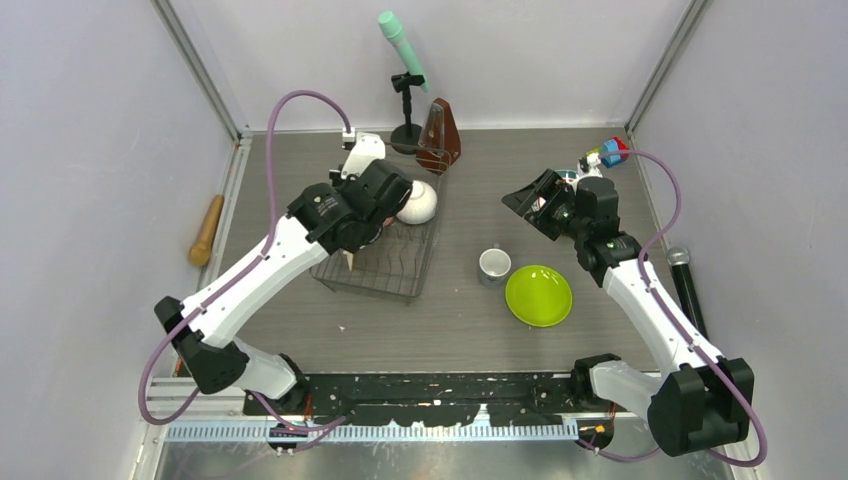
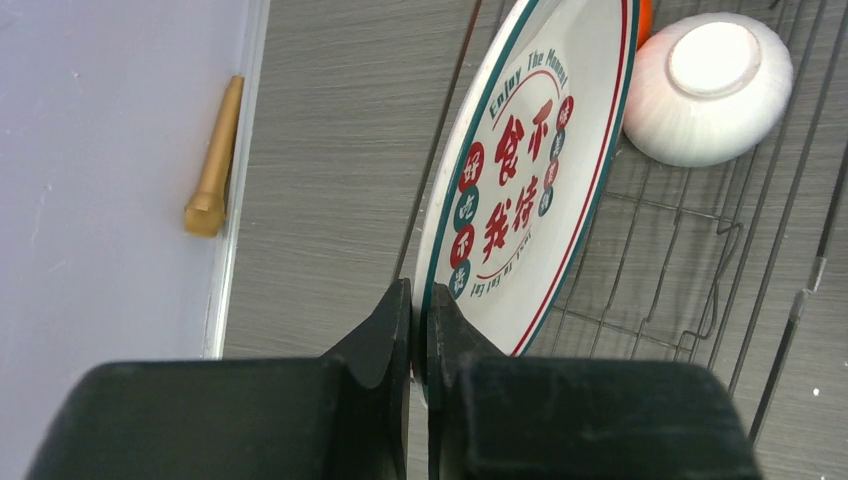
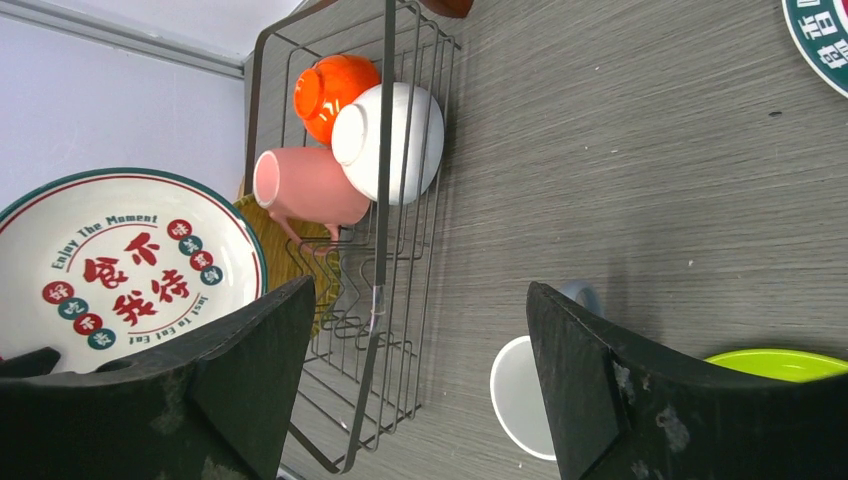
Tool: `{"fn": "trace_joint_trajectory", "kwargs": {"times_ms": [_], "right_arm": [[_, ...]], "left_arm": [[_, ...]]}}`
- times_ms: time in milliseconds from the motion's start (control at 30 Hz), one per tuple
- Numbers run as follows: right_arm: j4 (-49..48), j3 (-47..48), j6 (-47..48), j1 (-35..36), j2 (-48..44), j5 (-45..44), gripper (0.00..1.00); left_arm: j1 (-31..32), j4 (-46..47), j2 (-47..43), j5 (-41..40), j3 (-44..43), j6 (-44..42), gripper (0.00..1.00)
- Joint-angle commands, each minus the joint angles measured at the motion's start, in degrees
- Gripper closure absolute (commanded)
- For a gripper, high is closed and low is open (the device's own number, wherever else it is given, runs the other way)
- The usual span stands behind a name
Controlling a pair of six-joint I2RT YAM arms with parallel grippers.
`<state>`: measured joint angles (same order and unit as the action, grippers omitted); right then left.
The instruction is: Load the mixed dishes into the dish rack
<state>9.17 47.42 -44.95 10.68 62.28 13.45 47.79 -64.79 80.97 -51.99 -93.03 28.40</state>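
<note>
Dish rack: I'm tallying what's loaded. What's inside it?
Orange bowl, white bowl, pink mug and woven plate show. The printed plate held by the left gripper hides part of the rack behind it.

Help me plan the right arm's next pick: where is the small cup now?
In the top view the cup stands right of centre, between the rack and the green plate, close by the plate's left edge.

White arms (image 1: 262, 262), black joints (image 1: 212, 362), purple cables (image 1: 269, 150).
</note>
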Motion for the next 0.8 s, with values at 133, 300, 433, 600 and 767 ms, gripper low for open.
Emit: {"fn": "trace_joint_trajectory", "kwargs": {"times_ms": [133,300,433,600,767], "right_arm": [[-0.8,-0.3,-0.1,0.1,-0.1,-1.8,0.17],[-0.9,-0.5,-0.1,0.1,0.1,-2.0,0.17],[-0.9,-0.6,0.0,0.1,0.1,-2.3,0.18],[2.6,0.5,0.6,0.1,1.5,-4.6,0.17],[10.0,1.7,1.1,0.0,2.1,-13.6,0.09]], "left_arm": [[0.4,4.1,0.5,-4.8,1.4,1.3,1.0],[0.4,5.3,1.8,-3.7,4.4,0.8,1.0],[0.4,6.4,2.8,-3.8,7.5,0.4,1.0],[0.5,6.3,4.5,-3.5,10.2,2.0,1.0],[0.4,9.5,3.5,0.3,13.1,1.9,0.89]]}}
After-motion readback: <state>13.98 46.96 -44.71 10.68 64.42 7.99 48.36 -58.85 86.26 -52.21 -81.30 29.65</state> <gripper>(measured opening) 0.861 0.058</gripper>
